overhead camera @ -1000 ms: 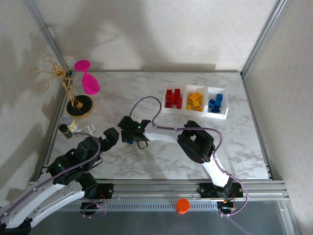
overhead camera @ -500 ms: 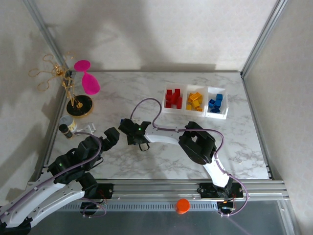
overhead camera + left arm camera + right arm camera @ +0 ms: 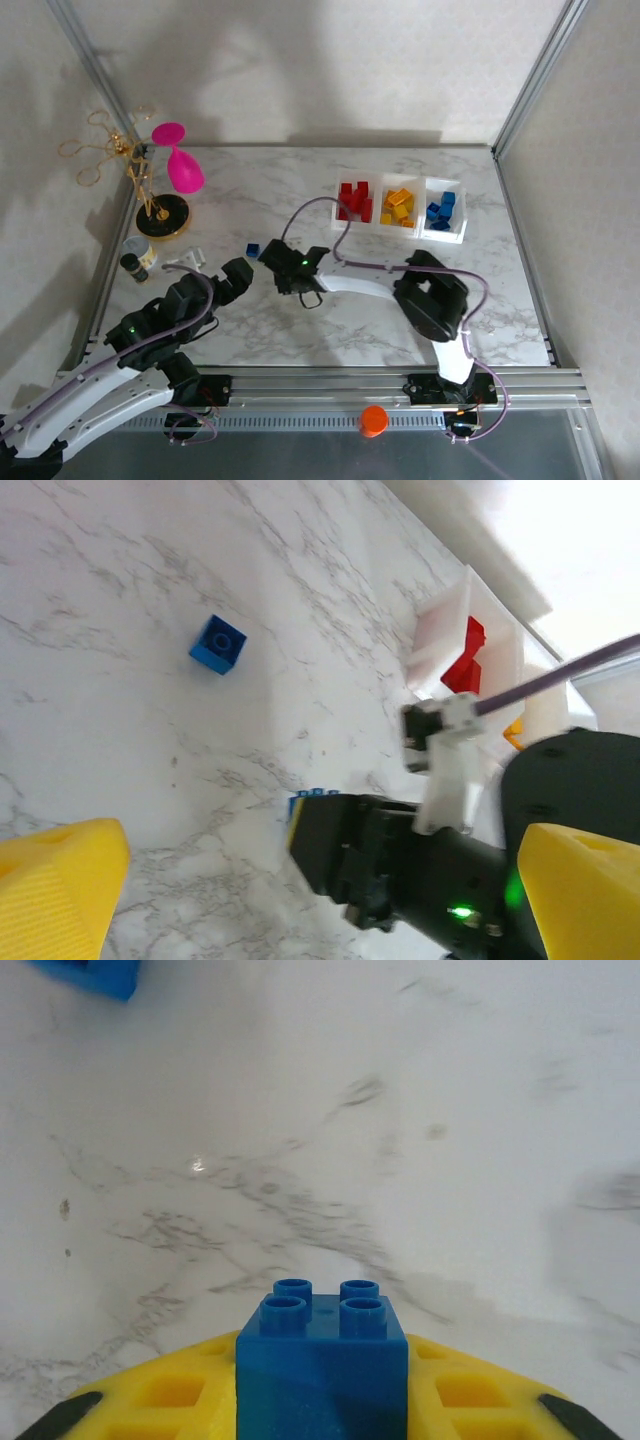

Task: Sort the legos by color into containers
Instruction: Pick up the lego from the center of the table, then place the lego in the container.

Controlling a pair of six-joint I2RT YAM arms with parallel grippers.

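Note:
My right gripper (image 3: 288, 268) is shut on a blue lego (image 3: 322, 1360), which sits studs-up between its yellow fingers (image 3: 150, 1400) just above the marble. In the left wrist view, that lego's studs (image 3: 315, 795) peek past the black gripper body. A second blue lego (image 3: 253, 250) (image 3: 218, 645) lies loose on the table just left of it, its corner at the top left of the right wrist view (image 3: 90, 975). The containers (image 3: 398, 231) hold red (image 3: 354, 200), yellow (image 3: 397, 207) and blue legos (image 3: 441, 211). My left gripper (image 3: 238, 276) (image 3: 325, 835) hangs open, empty, beside the right one.
A pink balloon-shaped ornament (image 3: 178, 160) and a gold wire stand on a black base (image 3: 163, 215) occupy the far left. A small black-capped jar (image 3: 136, 262) and a small white piece (image 3: 190, 258) lie near the left frame post.
The right gripper closed on a blue lego and shifted right with it, uncovering the other blue lego on the table. The left arm barely moved.

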